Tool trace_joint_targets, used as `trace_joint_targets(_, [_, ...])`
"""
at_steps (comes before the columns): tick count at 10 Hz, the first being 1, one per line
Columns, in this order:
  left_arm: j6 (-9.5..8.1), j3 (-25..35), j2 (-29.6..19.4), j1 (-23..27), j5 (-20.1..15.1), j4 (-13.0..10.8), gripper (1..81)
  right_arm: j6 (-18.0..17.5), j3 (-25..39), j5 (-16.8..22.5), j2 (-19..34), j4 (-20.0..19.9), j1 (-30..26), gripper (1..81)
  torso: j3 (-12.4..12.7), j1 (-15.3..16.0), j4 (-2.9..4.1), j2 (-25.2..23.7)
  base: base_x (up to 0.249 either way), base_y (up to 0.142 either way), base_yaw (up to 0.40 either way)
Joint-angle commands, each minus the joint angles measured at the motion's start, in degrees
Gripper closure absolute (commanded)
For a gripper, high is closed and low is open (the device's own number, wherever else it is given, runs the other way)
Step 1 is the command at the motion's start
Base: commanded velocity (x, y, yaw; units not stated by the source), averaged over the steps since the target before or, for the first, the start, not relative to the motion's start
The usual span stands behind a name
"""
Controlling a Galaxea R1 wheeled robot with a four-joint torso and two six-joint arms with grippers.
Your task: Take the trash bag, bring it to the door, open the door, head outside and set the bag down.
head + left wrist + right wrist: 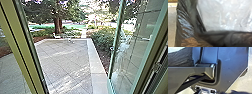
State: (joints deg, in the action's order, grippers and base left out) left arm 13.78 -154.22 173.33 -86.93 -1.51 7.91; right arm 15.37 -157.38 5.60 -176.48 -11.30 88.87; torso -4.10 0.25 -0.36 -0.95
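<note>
The black trash bag (pixel 186 25), crinkled and shiny, is large and close in the left wrist view, with a whitish, glossy sheet-like area beside its dark folds. Part of the dark bag (pixel 180 57) also appears in the right wrist view, past the robot's own plate and bar. In the head view the glass door (pixel 132 50) stands open on the right, its frame greenish, and a door frame post (pixel 21 47) crosses the left side. Whether either gripper grips the bag cannot be told.
Through the opening lies a paved yard (pixel 65 65) with a pale stone strip (pixel 96 65) along its right side. Bushes (pixel 105 40) grow beyond that strip, and a tree trunk (pixel 57 25) rises at the far side. Pale concrete floor (pixel 171 25) shows beside the bag.
</note>
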Motion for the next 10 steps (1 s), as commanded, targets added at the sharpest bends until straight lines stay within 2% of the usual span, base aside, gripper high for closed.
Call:
trace_joint_targets(1, [0.73, 0.2, 0.2, 1.9, -3.7, -0.3, 81.1, 0.3, 0.2, 4.2, -0.6, 0.1, -2.2, 1.0, 0.0, 0.0, 0.00, 0.0, 0.000, -0.095, 0.000])
trace_joint_targets(4, [0.73, 0.2, 0.2, 1.9, -3.7, -0.3, 81.1, 0.3, 0.2, 4.2, -0.5, 0.0, -2.2, 1.0, 0.0, 0.0, 0.00, 0.0, 0.000, -0.087, 0.000])
trace_joint_targets(10, [0.73, 0.0, 0.4, 1.9, -3.7, -0.3, 81.1, 0.3, 0.2, 4.1, -0.6, 0.0, -2.3, 1.0, 0.0, 0.0, 0.00, 0.0, 0.000, 0.000, 0.000])
